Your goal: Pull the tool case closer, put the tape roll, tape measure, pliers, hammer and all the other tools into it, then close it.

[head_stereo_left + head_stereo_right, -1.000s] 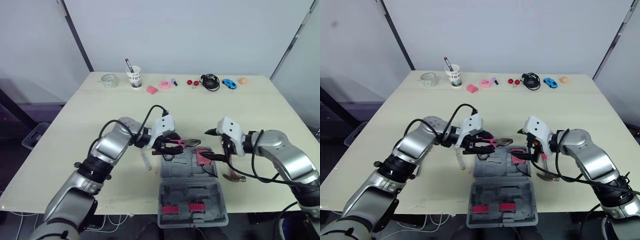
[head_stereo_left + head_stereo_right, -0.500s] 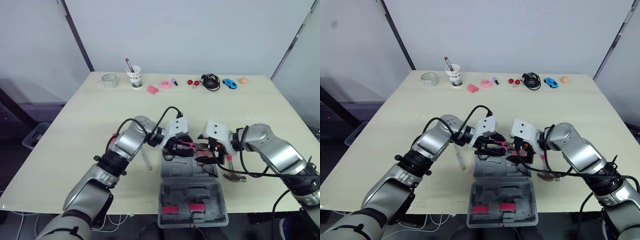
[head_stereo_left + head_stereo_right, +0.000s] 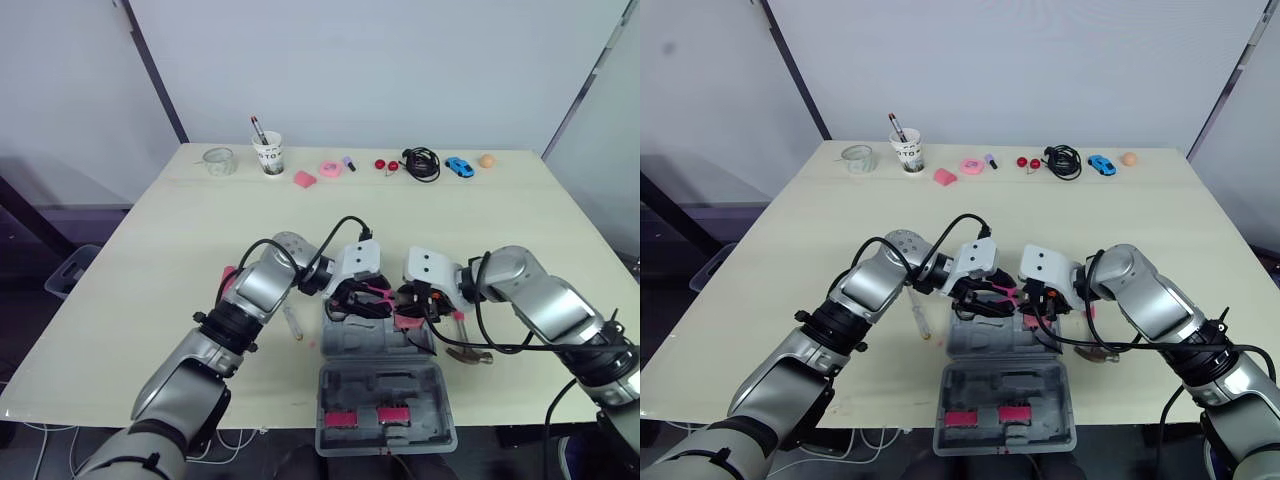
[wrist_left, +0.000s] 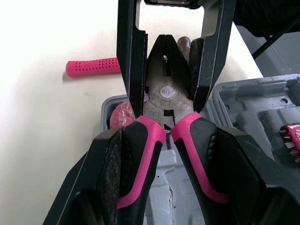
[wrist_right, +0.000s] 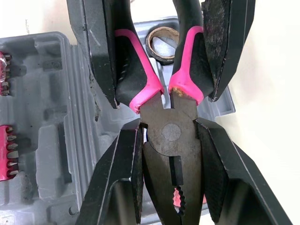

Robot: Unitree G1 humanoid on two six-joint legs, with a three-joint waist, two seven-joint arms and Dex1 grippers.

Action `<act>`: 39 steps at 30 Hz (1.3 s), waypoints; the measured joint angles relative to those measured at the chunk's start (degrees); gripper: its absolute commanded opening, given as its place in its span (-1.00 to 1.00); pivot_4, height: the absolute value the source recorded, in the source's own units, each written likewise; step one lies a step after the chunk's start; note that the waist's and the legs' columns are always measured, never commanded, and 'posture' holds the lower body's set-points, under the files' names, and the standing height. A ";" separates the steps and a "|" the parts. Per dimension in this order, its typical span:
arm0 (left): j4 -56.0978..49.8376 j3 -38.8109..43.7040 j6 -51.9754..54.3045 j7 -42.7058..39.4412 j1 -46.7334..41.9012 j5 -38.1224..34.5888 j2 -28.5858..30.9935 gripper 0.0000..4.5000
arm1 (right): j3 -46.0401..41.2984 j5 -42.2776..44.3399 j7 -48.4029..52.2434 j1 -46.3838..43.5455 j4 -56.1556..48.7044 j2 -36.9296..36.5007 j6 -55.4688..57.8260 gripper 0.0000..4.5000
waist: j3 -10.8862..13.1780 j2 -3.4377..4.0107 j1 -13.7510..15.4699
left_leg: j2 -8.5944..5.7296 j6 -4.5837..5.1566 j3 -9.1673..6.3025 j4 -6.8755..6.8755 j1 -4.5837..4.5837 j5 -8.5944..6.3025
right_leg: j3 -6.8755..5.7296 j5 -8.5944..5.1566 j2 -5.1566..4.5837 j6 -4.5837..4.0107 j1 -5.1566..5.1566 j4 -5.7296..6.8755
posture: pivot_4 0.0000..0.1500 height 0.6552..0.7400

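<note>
The grey tool case (image 3: pixel 385 405) lies open near the table's front edge. Above its far half hang the pliers (image 3: pixel 377 291), pink and black at the handles. My left gripper (image 4: pixel 166 136) is shut on those handles. My right gripper (image 5: pixel 169 126) faces it from the right, its fingers (image 5: pixel 124 159) pressed on both sides of the pliers' metal head (image 5: pixel 171 133). A tape roll (image 5: pixel 164 41) sits in the case below. The hammer (image 3: pixel 468 352) lies on the table just right of the case, its pink handle (image 4: pixel 91 67) visible.
A thin screwdriver-like tool (image 3: pixel 293 323) lies left of the case. Along the far edge stand a glass jar (image 3: pixel 218 160), a paper cup with a pen (image 3: pixel 267 153), pink items (image 3: pixel 304 179), a black cable (image 3: pixel 421 162), a blue toy car (image 3: pixel 458 166) and an orange ball (image 3: pixel 485 160).
My left arm carried the pliers right, over the case. My right gripper moved left to meet them and closed from wide open onto the pliers' head.
</note>
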 measured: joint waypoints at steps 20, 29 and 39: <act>-1.82 7.42 -4.40 -0.61 6.27 -4.70 2.59 0.99 | -6.40 1.12 -2.58 8.80 -1.69 -1.79 -1.03 -0.53 | 0.00 0.01 0.01 | 0.01 0.00 -0.03 0.01 -0.02 0.00 | -0.03 0.00 0.00 0.00 0.00 0.02 | 1.00 1.00; -6.82 19.61 -4.65 -5.05 19.44 -14.15 12.69 0.99 | -22.62 4.29 -6.54 21.06 -0.24 -5.73 -4.83 -0.53 | 0.01 0.03 0.03 | 0.03 0.00 0.01 0.01 0.04 0.00 | -0.01 0.00 -0.01 0.00 0.02 0.04 | 1.00 1.00; -6.60 29.37 -10.52 -8.95 30.89 -19.93 17.74 0.99 | -33.10 4.63 -16.12 24.01 8.20 -3.94 -6.90 -0.53 | 0.03 0.06 -0.06 | 0.05 0.00 0.08 -0.01 0.06 0.00 | 0.03 -0.01 -0.02 -0.01 0.02 0.04 | 1.00 1.00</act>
